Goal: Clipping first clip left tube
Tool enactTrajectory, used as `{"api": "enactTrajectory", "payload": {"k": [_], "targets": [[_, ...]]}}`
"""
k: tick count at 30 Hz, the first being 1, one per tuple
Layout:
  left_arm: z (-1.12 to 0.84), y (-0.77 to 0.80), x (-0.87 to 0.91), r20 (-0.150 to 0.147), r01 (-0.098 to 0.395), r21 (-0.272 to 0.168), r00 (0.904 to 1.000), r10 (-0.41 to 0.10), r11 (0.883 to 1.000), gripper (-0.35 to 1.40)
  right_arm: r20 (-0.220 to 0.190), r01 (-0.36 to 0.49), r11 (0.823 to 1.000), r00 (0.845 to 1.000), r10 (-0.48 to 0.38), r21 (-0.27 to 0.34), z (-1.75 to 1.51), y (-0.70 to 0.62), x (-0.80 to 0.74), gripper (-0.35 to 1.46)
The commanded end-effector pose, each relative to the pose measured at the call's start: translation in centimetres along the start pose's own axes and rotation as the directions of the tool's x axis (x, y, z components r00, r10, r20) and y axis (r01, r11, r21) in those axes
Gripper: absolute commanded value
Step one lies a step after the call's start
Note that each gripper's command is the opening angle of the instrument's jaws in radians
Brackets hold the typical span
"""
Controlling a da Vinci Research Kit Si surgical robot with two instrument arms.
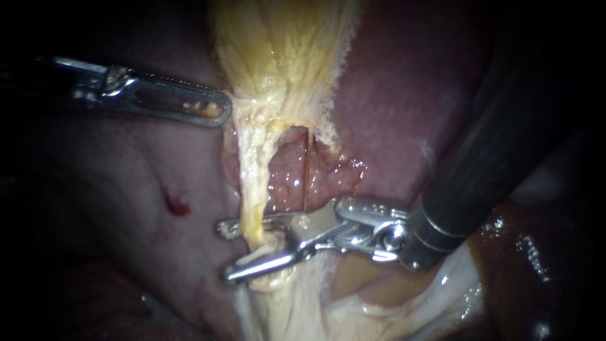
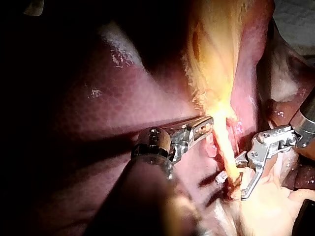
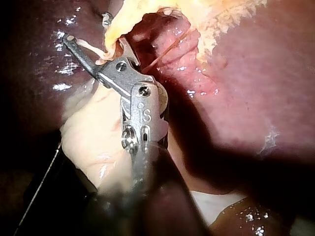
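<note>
The left tube (image 1: 251,183) is a pale yellow strand that runs down from the gallbladder (image 1: 284,50). My right instrument (image 1: 225,251) comes in from the right with its jaws open. One jaw lies on each side of this tube, low on the strand. The right wrist view shows the right instrument (image 3: 87,28) with the pale tube (image 3: 96,49) crossing between its jaws. My left instrument (image 1: 222,112) reaches in from the left, its jaws shut on the edge of the gallbladder tissue where the tube begins. The left wrist view also shows the left instrument (image 2: 209,123) holding that tissue.
A thin reddish tube (image 1: 307,170) runs down over pink raw tissue to the right of the left tube. Dark liver (image 1: 113,189) with a small red spot (image 1: 178,205) lies to the left. Pale fatty tissue (image 1: 379,303) sits under the right instrument's shaft (image 1: 480,164).
</note>
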State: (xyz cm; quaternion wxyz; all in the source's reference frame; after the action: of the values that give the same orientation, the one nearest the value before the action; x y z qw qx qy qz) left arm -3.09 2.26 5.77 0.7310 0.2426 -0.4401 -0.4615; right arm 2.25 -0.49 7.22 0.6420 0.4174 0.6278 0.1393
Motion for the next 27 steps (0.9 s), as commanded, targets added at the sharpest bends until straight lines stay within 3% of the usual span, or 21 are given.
{"api": "enactTrajectory", "payload": {"k": [1,11,21,27], "targets": [[0.0,0.0,0.0,0.0,0.0,0.0,1.0,0.0,1.0,-0.35,0.001,0.0,1.0,1.0,0.0,0.0,0.0,0.0,0.0,0.5],[0.0,0.0,0.0,0.0,0.0,0.0,1.0,0.0,1.0,-0.35,0.005,0.006,1.0,1.0,-0.006,0.012,0.03,-0.05,0.01,0.5],[-0.02,0.01,0.01,0.0,0.0,0.001,1.0,0.0,1.0,-0.35,-0.001,0.005,0.999,1.0,-0.005,0.048,0.08,-0.4,0.1,0.5],[-0.02,0.01,0.01,-0.001,-0.001,0.001,1.0,0.001,1.0,-0.35,-0.01,0.009,0.998,1.0,-0.009,0.055,0.09,-0.49,0.16,0.5]]}}
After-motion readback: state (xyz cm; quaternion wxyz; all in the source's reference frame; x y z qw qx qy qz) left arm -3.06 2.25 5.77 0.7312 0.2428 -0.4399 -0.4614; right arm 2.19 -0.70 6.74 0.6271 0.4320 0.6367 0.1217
